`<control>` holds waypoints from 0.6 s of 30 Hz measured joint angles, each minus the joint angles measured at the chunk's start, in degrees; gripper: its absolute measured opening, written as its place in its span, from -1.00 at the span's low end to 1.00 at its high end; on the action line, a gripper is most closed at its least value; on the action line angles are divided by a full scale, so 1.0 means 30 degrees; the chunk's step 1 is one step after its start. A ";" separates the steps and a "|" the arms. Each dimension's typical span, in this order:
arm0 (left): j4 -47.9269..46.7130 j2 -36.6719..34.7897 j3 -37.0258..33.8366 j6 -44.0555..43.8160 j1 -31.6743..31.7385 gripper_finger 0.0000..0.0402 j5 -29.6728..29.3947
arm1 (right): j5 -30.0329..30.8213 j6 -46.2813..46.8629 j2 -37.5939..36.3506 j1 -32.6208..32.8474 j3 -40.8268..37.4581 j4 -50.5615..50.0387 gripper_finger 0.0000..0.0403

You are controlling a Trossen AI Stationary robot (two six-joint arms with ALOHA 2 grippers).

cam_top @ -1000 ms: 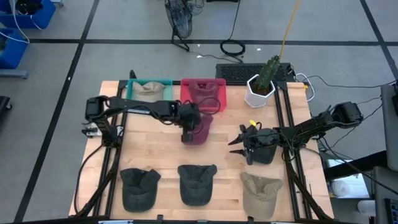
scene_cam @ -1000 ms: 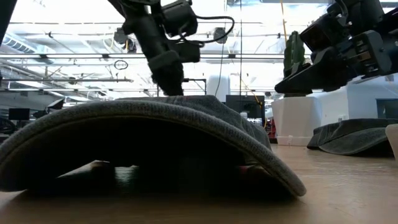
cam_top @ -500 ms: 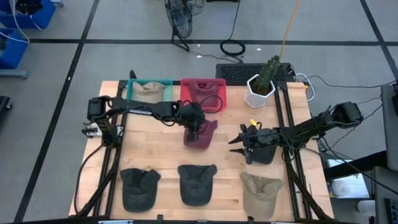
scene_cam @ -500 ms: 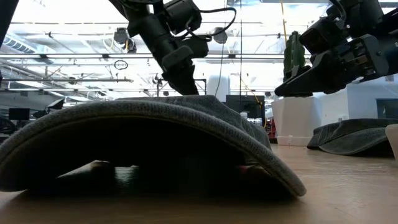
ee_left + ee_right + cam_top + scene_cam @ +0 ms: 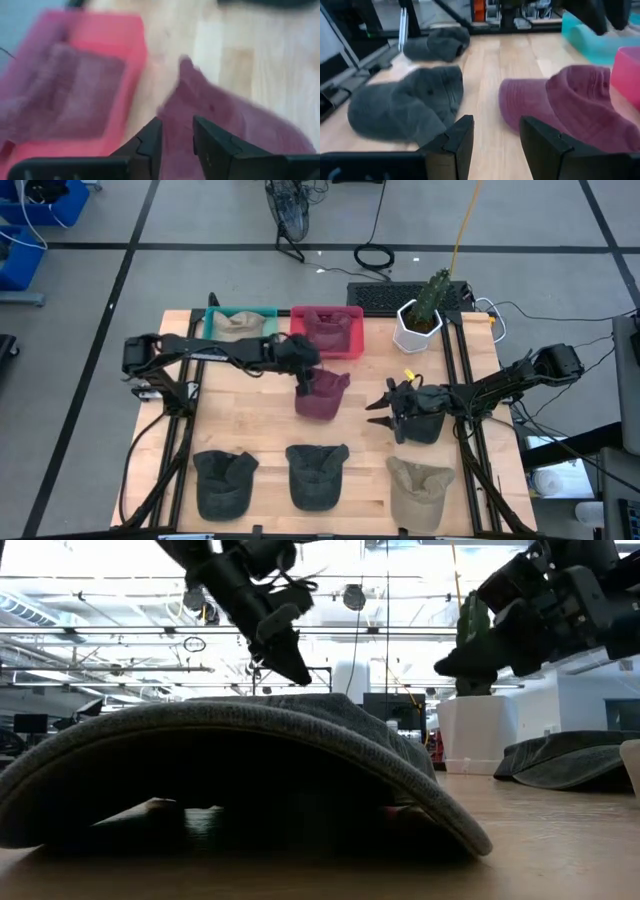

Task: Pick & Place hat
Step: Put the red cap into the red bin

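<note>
The left gripper [image 5: 303, 375], fingers parted and released, hovers over the maroon hat [image 5: 322, 394] beside the pink bin [image 5: 328, 330]; the right gripper [image 5: 380, 412] waits open.

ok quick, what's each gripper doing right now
left gripper: open, holding nothing, just above the maroon hat
right gripper: open, empty, over a dark hat

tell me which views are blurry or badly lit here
Left wrist view: motion-smeared, the maroon hat and pink bin have soft edges. Low view: bright ceiling lights backlight the scene, so the grey hat filling the foreground and both arms read as dark silhouettes. Right wrist view: slightly soft, evenly lit. High view: sharp and even, with mild shadows under the arms.
</note>
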 joint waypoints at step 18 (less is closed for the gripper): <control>2.1170 -0.7648 -1.3168 -0.2565 0.1547 -0.86 0.5139 | 0.3208 -0.2963 0.5230 -0.1174 0.8302 -0.5200 -0.36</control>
